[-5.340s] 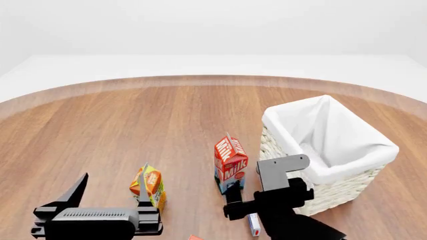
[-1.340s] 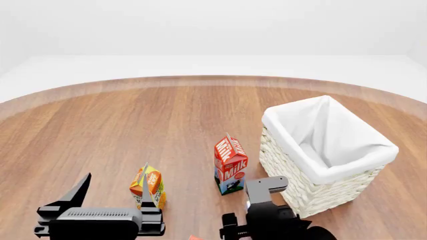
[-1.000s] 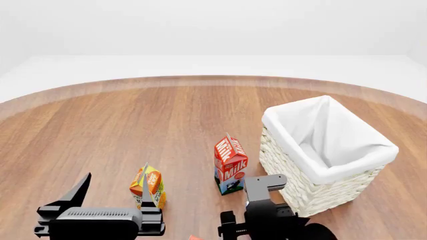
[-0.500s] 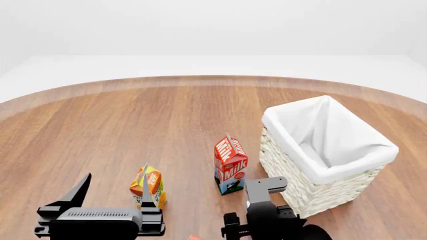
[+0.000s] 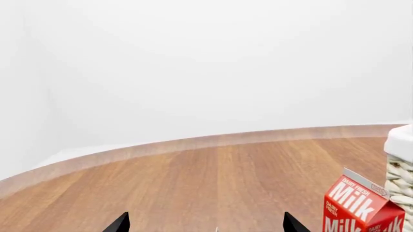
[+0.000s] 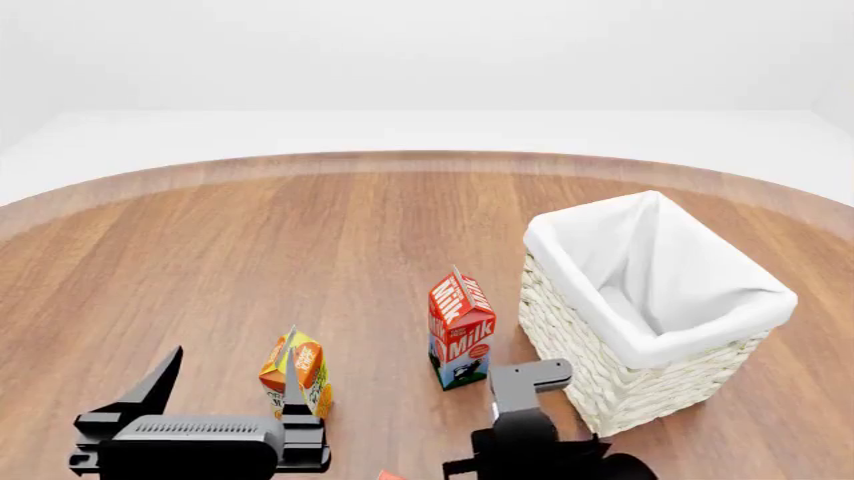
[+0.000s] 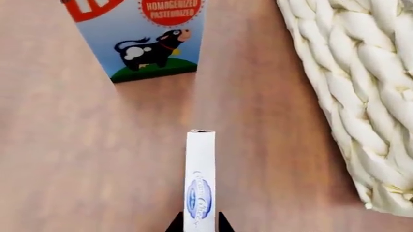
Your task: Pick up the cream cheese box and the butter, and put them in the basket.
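A: Right pincer [image 7: 199, 223], wrist view: two dark tips sit tight against either side of the cream cheese box [image 7: 199, 186], which stands on its thin edge, blue oval logo facing the camera. Logged as closed on the box.

B: Box position relative to the rest?

A: Between the milk carton [image 7: 143, 36] and the woven wall of the basket [image 7: 351, 92], touching neither. Wood of the worktop [image 7: 65, 145] shows all round it. Cannot tell whether the box rests on the wood or is lifted off it.

B: Head view?

A: Right arm low at the bottom edge, in front of the basket [image 6: 694, 385]; box hidden behind it. White liner folded over the basket rim. Milk carton [image 6: 461, 328] upright just left of the basket; orange juice carton [image 6: 298, 372] further left.

B: Left pincer?

A: Left pincer [image 6: 224, 384] spread wide, nothing between its fingers, near the juice carton. Its wrist view shows two dark tips, the milk carton, the basket's edge and the worktop.

B: Butter?

A: Only an orange-red sliver [image 6: 388, 475] at the bottom edge; too little to identify.
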